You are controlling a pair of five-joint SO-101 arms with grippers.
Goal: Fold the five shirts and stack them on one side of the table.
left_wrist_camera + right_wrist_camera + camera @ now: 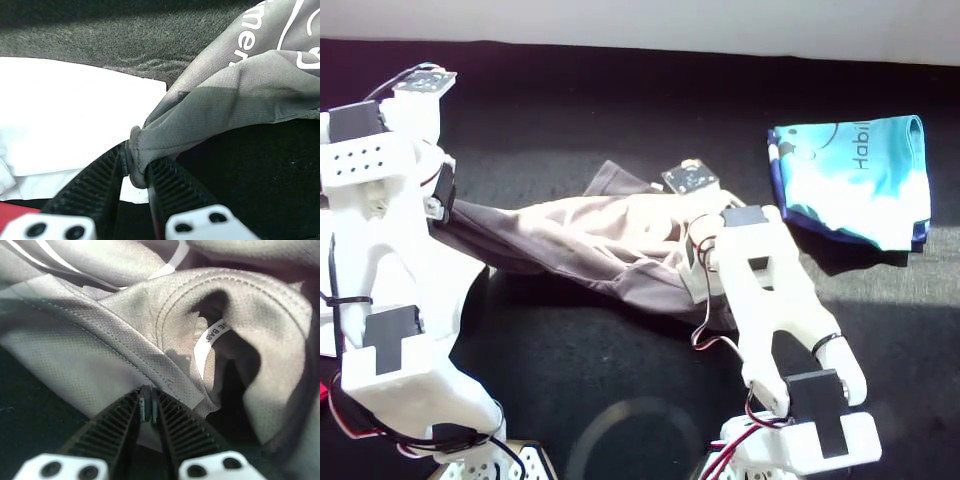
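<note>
The grey shirt [600,245] is lying crumpled across the middle of the dark table [570,110], stretching between the two arms. The left gripper [135,167] is pinching a bunched corner of the fabric. Its jaws are gripping the fold tightly, and cloth is bulging out between the ribbed pads [95,185]. In the high view this end of the shirt is running to the left arm at the table's left side.

The right gripper [146,402] is over a seamed edge of the same shirt just beside the collar, its jaws pressing together on nothing. A white label [210,342] is showing inside the neck opening.

A folded blue shirt [855,180] is sitting at the table's far right — well apart from the grey one — with sunlight falling across it.
</note>
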